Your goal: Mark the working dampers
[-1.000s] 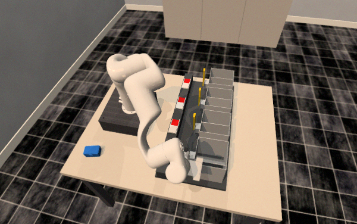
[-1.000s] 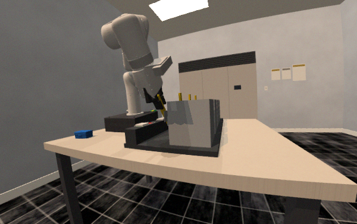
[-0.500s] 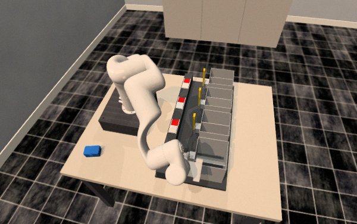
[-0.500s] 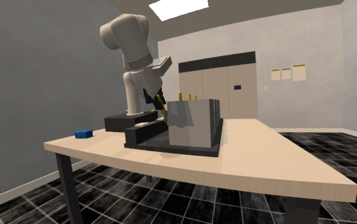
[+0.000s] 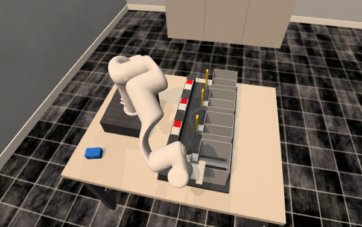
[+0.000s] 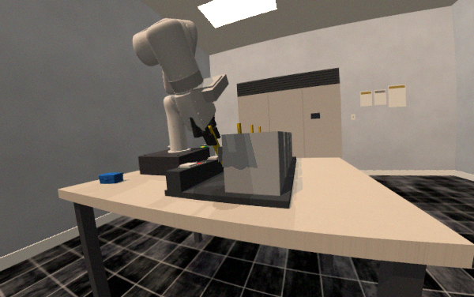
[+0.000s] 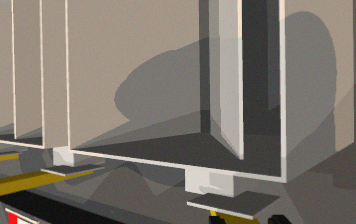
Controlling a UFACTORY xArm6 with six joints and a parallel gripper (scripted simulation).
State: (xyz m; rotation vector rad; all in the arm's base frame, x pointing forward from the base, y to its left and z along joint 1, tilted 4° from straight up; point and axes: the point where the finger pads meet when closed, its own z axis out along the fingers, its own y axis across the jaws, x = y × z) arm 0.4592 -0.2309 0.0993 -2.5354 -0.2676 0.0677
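Table (image 5: 256, 145) carries a dark tray (image 5: 224, 188), long axis running away from the near table edge. On the tray, four grey open-fronted damper boxes stand in one row, with narrow gaps between them.

Nearest damper (image 5: 215, 152): the wrist view looks straight into its open face. Inside, a pale blade (image 7: 226, 85) stands upright, set edge-on near the right wall, long axis vertical; the remaining interior shows only shadow. Below its front lip is a light block (image 7: 210, 181) with a flat grey tab (image 7: 232, 202) under it.

The next damper (image 7: 132, 75) to the left also shows its open front, with a blade's edge upright inside.

White arm (image 5: 145, 102) rises from a black base block (image 5: 111, 121) and bends down to the near end of the row. Gripper (image 6: 206, 132) is clamped on the nearest yellow lever (image 6: 215, 144), which leans away from the damper's front, tilted off vertical. The other three levers (image 5: 201, 97) stand upright, each just in front of its own damper.

Slider rail (image 5: 178, 137) runs parallel to the row on the arm's side. Three red windows (image 5: 177, 123) visible; the fourth slider is hidden under the wrist.

Small blue block (image 5: 93, 153) lies well apart near the table's corner.
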